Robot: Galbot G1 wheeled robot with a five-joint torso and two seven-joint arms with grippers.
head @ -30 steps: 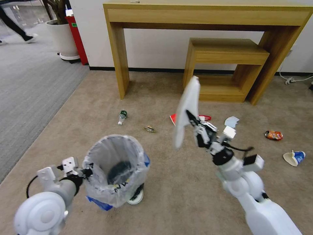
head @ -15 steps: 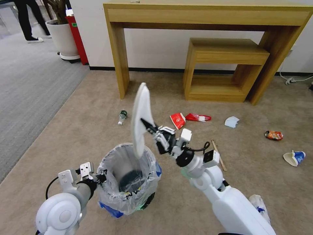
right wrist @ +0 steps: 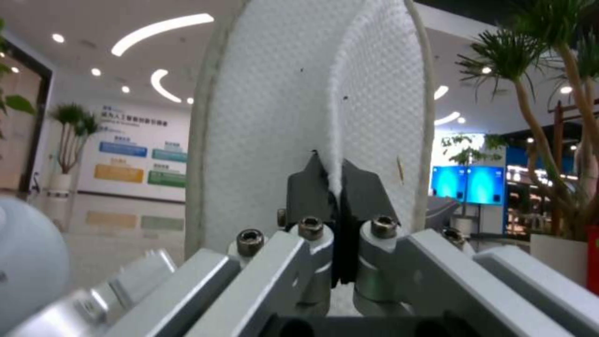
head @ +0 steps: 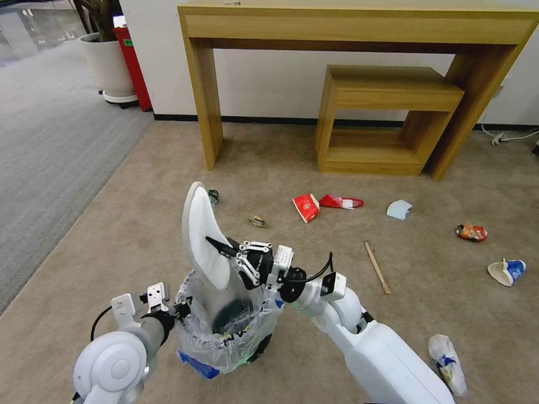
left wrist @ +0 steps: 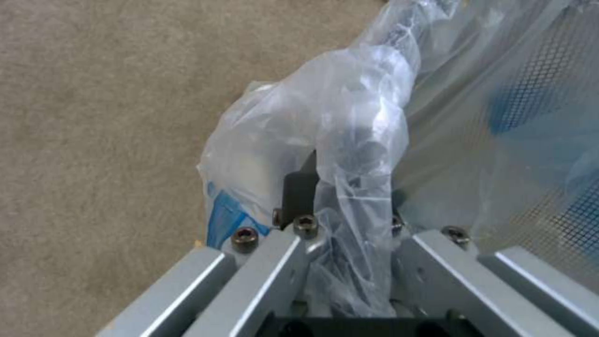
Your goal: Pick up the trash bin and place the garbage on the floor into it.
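**Slipper now over the bin mouth**

Your right pincer [head: 220, 247] is clamped on a white slipper [head: 201, 235], its dark fingertips [right wrist: 337, 187] pinching a fold of the fabric. Over the last second it has swung in from out above the floor [head: 140, 213] litter to stand directly over the trash bin [head: 227, 320], the slipper's lower end just at the liner's rim. Your left pincer [head: 178, 307] has kept its grip on the bin's bagged rim [left wrist: 355, 154], closed on the plastic and the edge beneath, and has brought the bin nearer to you.

To my eye that puts you at the release point: the slipper stands upright and is longer than the bin is deep, so it may lean on the rim instead of dropping clean.

Plenty remains on the beige carpet: the red wrappers [head: 325, 205], blue tissue [head: 398, 210], wooden stick [head: 377, 266], orange can [head: 471, 232], paper cup [head: 507, 271] and a second slipper [head: 447, 362] by your right arm.
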